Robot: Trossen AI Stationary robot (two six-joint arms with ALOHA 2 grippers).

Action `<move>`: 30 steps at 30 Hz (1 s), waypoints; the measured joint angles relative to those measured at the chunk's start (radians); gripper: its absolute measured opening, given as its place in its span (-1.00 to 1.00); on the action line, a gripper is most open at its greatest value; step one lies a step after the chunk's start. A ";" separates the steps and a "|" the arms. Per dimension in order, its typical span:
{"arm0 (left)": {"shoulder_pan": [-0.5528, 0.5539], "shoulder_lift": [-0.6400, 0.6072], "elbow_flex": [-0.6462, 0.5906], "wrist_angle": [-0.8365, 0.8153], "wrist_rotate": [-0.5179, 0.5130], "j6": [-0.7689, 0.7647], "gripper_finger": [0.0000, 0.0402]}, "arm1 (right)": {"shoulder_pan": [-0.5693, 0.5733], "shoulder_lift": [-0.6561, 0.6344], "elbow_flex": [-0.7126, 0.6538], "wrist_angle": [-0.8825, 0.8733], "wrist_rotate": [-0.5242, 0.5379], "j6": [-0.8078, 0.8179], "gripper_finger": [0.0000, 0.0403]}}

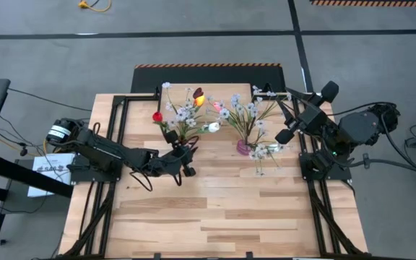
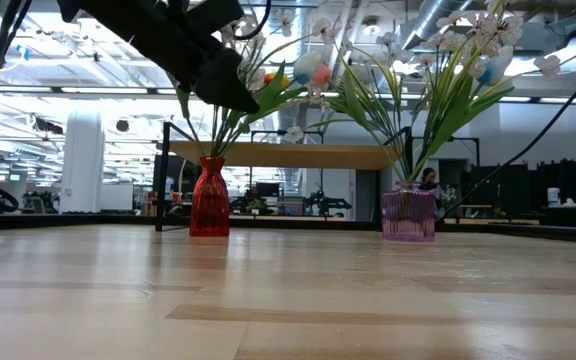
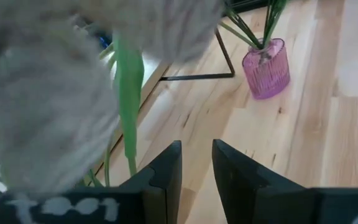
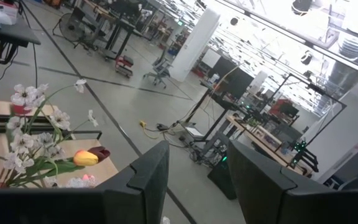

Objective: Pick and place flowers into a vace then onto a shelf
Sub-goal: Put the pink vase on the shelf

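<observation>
Your left tool beside red vase, fingers slightly apart, gripping nothing. Right tool raised near pink vase, fingers apart, empty.

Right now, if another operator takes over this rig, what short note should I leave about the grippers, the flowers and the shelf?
Left gripper: beside the red vase, fingers apart with nothing between them.
Right gripper: lifted at the table's right edge, open, empty, pointing out into the room.
Flowers: all seem to stand in the red vase and the pink vase.
Both vases stand on the table in front of the shelf, not on it.
Done: the flowers seem to be in the vases.
Left: set both vases on the shelf.
</observation>
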 joint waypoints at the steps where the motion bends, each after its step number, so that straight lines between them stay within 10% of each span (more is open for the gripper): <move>1: 0.000 0.000 0.000 0.001 0.006 0.007 -0.60 | 0.000 0.000 0.000 0.000 0.000 0.000 -0.22; 12: -0.075 0.000 0.068 0.136 -0.003 0.215 -0.60 | 0.000 0.000 0.000 0.000 0.001 0.000 -0.22; 30: -0.435 -0.028 0.685 -0.078 -0.246 0.511 -0.60 | 0.010 0.000 0.000 0.054 0.071 0.016 -0.22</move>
